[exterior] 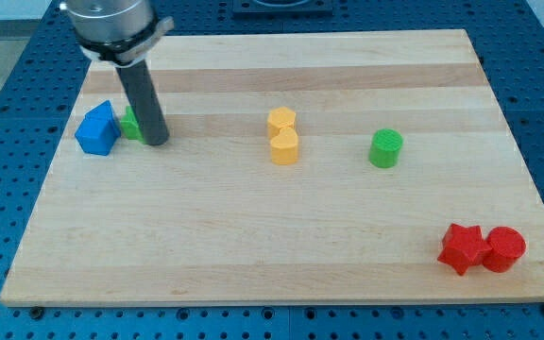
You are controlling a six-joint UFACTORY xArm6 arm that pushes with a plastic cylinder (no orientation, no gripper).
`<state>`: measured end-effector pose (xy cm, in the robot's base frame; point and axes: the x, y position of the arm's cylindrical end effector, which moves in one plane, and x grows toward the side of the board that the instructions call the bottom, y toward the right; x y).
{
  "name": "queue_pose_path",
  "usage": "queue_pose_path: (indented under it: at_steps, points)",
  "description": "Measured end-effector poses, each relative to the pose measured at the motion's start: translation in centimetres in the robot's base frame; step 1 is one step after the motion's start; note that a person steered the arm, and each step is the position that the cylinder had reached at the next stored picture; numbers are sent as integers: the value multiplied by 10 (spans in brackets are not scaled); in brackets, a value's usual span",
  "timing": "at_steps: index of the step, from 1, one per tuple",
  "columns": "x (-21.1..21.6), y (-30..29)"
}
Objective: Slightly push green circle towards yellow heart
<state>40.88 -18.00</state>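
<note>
Camera view: my tip [157,142] rests on the board [253,255] at the view's left, bare rod with nothing to clamp, touching a green block [131,124] beside the blue block [97,129]. Green circle [385,148] sits well apart, right of the yellow heart [284,145] and yellow block [280,120].

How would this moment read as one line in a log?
my tip: by green block, view's left | green circle: untouched, right of yellow heart

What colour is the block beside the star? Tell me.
Red, a round block touching the star, in the camera view.
</note>
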Motion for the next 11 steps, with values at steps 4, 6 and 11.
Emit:
queue_pose_path:
  at_steps: [4, 6, 11]
  points:
    - [53, 139]
    - [71, 268]
    - [68, 263]
